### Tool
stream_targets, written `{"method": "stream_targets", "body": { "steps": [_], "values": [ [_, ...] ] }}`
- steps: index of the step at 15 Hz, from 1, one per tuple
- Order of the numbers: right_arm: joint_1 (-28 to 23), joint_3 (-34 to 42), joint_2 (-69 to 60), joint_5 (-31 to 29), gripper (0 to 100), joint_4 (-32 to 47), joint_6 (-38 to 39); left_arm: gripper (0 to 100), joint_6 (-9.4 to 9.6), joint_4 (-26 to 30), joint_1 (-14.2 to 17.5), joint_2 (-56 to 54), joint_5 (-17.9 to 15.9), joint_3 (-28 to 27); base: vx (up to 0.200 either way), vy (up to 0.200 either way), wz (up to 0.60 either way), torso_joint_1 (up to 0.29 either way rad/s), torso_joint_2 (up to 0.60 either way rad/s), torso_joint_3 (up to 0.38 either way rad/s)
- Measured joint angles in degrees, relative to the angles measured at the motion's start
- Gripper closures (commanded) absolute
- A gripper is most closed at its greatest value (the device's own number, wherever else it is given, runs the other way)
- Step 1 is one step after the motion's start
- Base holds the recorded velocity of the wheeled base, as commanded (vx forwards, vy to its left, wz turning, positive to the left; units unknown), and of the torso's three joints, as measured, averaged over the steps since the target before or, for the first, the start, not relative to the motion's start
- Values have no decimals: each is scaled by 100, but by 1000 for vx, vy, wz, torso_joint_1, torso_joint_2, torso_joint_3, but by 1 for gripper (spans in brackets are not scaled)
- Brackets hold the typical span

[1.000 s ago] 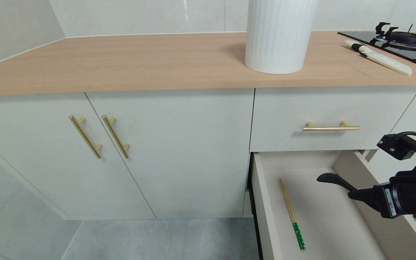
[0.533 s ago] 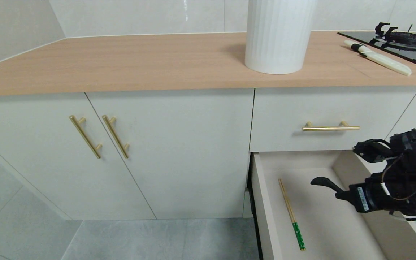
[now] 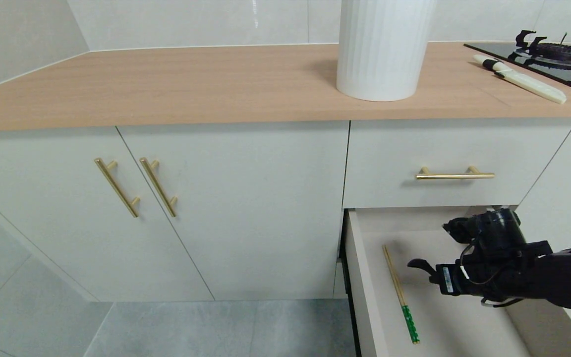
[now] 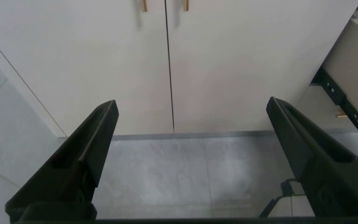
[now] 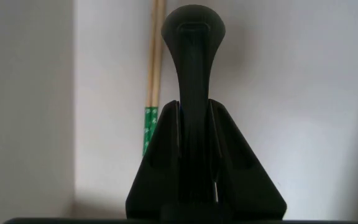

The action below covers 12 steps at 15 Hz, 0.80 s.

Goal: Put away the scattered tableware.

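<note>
A pair of wooden chopsticks (image 3: 400,295) with green ends lies along the left side of the open lower drawer (image 3: 360,277). My right gripper (image 3: 445,280) hangs over the drawer's inside, shut on a black spoon (image 3: 418,265) whose bowl points left toward the chopsticks. In the right wrist view the spoon (image 5: 193,43) sticks out past the right gripper (image 5: 194,118), with the chopsticks (image 5: 155,68) just beside it. My left gripper (image 4: 191,109) is open and holds nothing, low above the floor before the cabinet doors (image 4: 166,62).
On the wooden counter (image 3: 191,84) stand a tall white ribbed container (image 3: 380,49) and a pale knife (image 3: 519,79) with a black band, next to the gas hob (image 3: 555,54). A shut drawer with a gold handle (image 3: 454,175) sits right above the open one.
My right arm has moved left and down, carrying the black spoon lower into the drawer and closer to the chopsticks. The chopsticks have stayed put.
</note>
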Motion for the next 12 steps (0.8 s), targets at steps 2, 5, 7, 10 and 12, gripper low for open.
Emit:
{"method": "stream_targets", "body": {
  "steps": [2, 5, 7, 10, 12],
  "values": [
    [0, 61, 328, -37, 100, -279, 16, 0, 2, 0, 0, 0, 2, 0, 0, 0, 0, 0, 0, 0],
    [0, 96, 729, -145, 100, -517, 24, 0, 0, 0, 0, 0, 0, 0, 0, 0, 0, 0, 0, 0],
    [-2, 96, 933, -184, 100, -638, 24, 0, 0, 0, 0, 0, 0, 0, 0, 0, 0, 0, 0, 0],
    [-11, 87, 1189, -267, 100, -870, 29, 0, 2, 0, 0, 0, 0, 0, 0, 0, 0, 0, 0, 0],
    [-11, 91, 1254, -278, 0, -884, 76, 0, 2, 0, 0, 0, 0, 0, 0, 0, 0, 0, 0, 0]
  ]
}}
